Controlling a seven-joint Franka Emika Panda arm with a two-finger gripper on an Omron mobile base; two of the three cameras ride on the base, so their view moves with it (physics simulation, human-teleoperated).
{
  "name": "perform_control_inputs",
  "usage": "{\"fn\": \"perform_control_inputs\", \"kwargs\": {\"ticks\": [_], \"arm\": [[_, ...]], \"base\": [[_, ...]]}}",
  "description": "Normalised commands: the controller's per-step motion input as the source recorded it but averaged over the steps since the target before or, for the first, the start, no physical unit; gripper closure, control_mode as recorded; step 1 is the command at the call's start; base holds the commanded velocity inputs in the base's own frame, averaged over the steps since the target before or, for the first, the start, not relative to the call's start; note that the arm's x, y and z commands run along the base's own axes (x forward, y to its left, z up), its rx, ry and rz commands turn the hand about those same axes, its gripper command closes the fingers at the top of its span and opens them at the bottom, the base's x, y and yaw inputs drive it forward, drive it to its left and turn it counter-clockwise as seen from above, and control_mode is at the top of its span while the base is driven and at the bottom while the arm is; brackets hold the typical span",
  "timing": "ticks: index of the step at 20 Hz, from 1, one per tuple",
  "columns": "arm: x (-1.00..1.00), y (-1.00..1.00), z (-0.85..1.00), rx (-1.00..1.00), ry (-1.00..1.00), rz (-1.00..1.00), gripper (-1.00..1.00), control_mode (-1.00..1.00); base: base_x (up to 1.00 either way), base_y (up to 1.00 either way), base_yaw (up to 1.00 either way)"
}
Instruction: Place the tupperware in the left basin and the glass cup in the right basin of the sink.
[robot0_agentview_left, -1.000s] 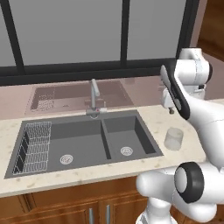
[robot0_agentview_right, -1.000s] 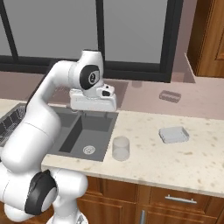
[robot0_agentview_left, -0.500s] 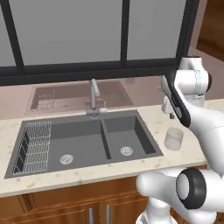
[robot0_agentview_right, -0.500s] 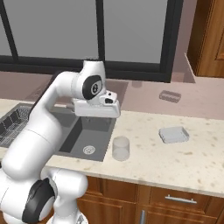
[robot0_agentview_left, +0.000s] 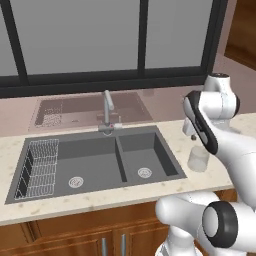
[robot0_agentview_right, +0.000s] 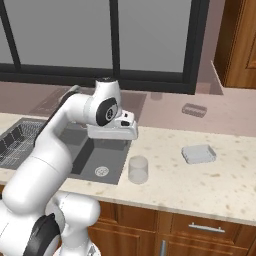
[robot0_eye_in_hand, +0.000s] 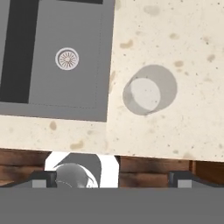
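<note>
The glass cup (robot0_agentview_right: 138, 170) stands upright on the speckled counter just right of the sink (robot0_agentview_left: 65, 197); it also shows as a clear tumbler (robot0_agentview_left: 198, 158) and, from above, as a grey ring (robot0_eye_in_hand: 148, 92). My gripper (robot0_agentview_right: 113, 138) hangs open and empty above the sink's right edge, up and left of the cup, with its tips (robot0_eye_in_hand: 43, 177) spread wide. The tupperware (robot0_agentview_right: 198, 154) lies flat on the counter further right. The right basin (robot0_agentview_left: 145, 155) and the left basin (robot0_agentview_left: 85, 165), with its wire rack (robot0_agentview_left: 37, 167), hold no loose things.
A slim faucet (robot0_agentview_left: 107, 107) rises behind the divider. The dark window frame and a low ledge run along the back, and wooden cabinet fronts (robot0_agentview_right: 200, 230) sit below the counter edge. The counter stretches on to the right of the tupperware.
The hand has come down and shifted slightly right, from over the right basin toward the glass cup. The jaws stayed open; the cup and tupperware have not moved.
</note>
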Motion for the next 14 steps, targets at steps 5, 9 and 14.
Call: {"fn": "perform_control_inputs", "kwargs": {"ticks": [5, 9, 14], "arm": [[0.21, -0.02, -0.20, 0.00, -0.06, 0.00, -1.00, -1.00], [0.19, -0.10, -0.10, 0.00, -0.01, 0.00, -1.00, -1.00], [0.17, -0.10, -0.08, 0.00, 0.00, 0.00, -1.00, -1.00]], "base": [[0.00, 0.00, 0.00], [0.00, 0.00, 0.00], [0.00, 0.00, 0.00]]}}
